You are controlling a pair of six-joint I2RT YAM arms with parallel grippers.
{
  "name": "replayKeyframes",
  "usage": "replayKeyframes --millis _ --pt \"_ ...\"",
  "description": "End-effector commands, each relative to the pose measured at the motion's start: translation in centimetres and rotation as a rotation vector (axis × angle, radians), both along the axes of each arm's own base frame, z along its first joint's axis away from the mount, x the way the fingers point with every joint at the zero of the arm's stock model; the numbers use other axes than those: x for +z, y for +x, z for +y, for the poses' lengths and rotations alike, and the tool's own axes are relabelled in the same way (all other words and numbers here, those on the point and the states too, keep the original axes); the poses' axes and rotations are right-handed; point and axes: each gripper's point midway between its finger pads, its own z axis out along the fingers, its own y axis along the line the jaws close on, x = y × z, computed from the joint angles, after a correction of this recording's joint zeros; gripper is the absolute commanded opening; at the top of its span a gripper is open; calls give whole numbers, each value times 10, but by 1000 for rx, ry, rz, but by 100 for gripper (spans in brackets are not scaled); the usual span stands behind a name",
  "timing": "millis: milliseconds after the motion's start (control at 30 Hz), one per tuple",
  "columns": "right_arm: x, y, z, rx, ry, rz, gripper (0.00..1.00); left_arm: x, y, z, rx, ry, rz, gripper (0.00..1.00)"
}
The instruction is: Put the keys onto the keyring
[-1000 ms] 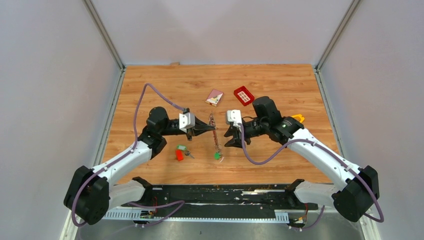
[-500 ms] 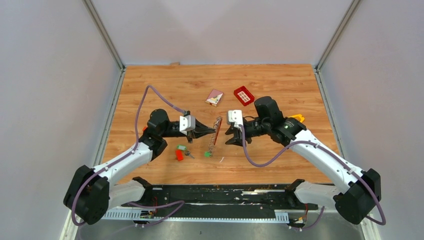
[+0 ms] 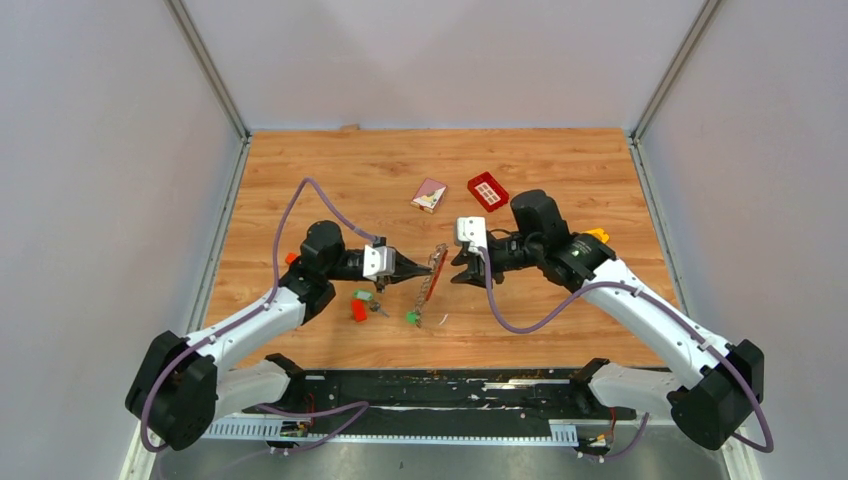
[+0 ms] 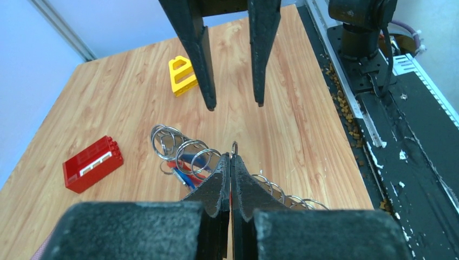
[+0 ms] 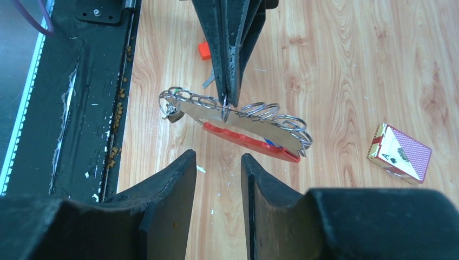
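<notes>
- The left gripper was clamped shut on the keyring at mid-frame in the top view. The pinch sat on the grey strip, among the wire loops.
- One second earlier the keyring hung almost straight down the frame. Here it was slanted: the upper end with the red arc had swung right and the lower end had swung left.
- The green key on the lower end had shifted left with it. I couldn't tell whether it touched the table.
- The left gripper's wrist sat slightly lower in the frame than before.
- The right gripper was parted at a narrow gap, tighter than a second earlier, with nothing between the jaws. It sat just right of the keyring's upper end, apart from it.
- A loose key and the red block lay left of the keyring's lower end, where they were before.
- The card box, red tray and yellow frame were unmoved in the upper middle and to the right.
</notes>
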Motion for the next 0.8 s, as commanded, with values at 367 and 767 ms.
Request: replayKeyframes --millis 367,767 --pt "41 13 9 -25 63 -72 33 -9 -9 0 -40 68 -175 0" --pt "25 8 11 -10 52 -34 32 -6 -16 0 -68 43 -182 0"
